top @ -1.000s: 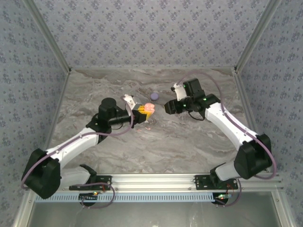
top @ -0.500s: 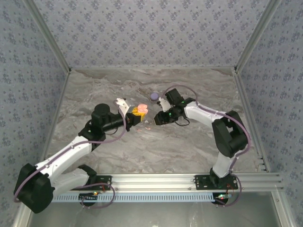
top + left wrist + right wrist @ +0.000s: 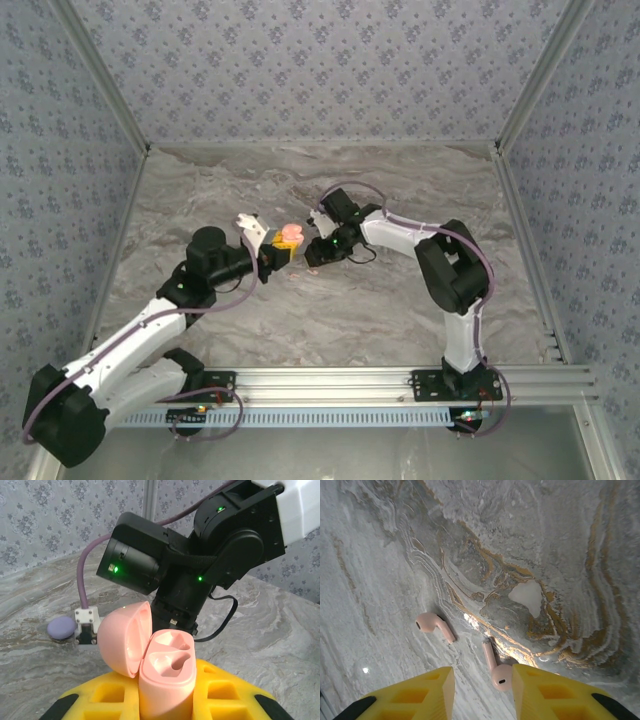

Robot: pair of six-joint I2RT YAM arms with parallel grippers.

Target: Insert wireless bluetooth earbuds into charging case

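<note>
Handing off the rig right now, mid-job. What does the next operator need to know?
Left tool: shut on the pink charging case, lid open, both slots empty.
Right tool: open, holding nothing, low over the table.
Two pink earbuds lie on the table under the right tool, the second close beside one finger.
Done: case held open. Left: pick up and seat each earbud.

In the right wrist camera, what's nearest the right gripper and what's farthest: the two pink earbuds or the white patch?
1. Lower pink earbud, right beside the right gripper's jaws.
2. Upper pink earbud, farther out, on the left.
3. White patch in the marble, farthest, upper right.
</note>
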